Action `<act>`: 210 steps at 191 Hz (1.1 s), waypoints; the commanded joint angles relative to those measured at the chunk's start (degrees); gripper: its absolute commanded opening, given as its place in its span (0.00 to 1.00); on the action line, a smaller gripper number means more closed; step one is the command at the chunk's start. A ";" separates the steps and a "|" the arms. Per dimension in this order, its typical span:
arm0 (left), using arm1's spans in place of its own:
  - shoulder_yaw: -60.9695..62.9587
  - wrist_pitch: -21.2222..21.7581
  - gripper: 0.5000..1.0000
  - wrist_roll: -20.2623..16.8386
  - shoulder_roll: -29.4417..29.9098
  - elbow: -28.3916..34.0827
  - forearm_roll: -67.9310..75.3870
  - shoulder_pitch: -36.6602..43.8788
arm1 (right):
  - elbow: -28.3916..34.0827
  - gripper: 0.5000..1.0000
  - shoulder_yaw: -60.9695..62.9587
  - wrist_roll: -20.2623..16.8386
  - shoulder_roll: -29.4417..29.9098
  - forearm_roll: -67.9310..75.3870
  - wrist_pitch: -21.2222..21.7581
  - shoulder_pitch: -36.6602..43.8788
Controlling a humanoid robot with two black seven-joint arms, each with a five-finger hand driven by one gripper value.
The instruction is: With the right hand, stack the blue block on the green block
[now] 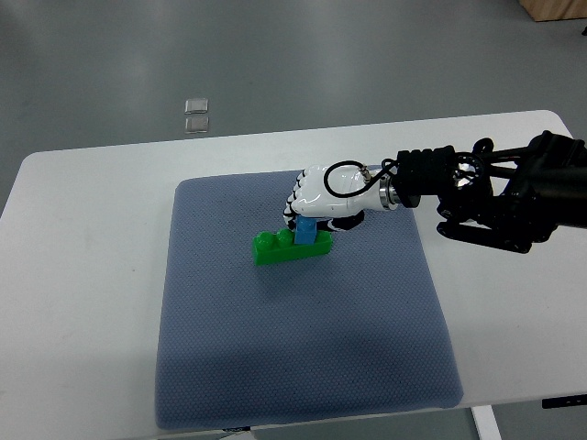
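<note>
Near the middle of the blue-grey mat, the blue block sits on the right part of the green block, pinched from above in the curled fingers of the right hand. Whether its studs are fully seated is hidden under the hand. If the fingers let go while it sits crooked, it could tip off (or the lift-away could drag the green block along). I count one blue block, one green block, one mat, one white table and two small clear squares on the floor beyond.
</note>
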 commanded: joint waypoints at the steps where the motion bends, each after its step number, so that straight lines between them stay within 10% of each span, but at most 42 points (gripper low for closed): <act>1: 0.00 0.00 1.00 0.00 0.00 0.00 0.01 0.00 | 0.44 0.41 0.09 -0.12 -0.08 0.09 0.02 0.01; 210: 0.00 0.00 1.00 0.00 0.00 0.00 -0.07 0.00 | 0.70 0.44 2.38 -0.29 -1.40 2.20 4.33 2.03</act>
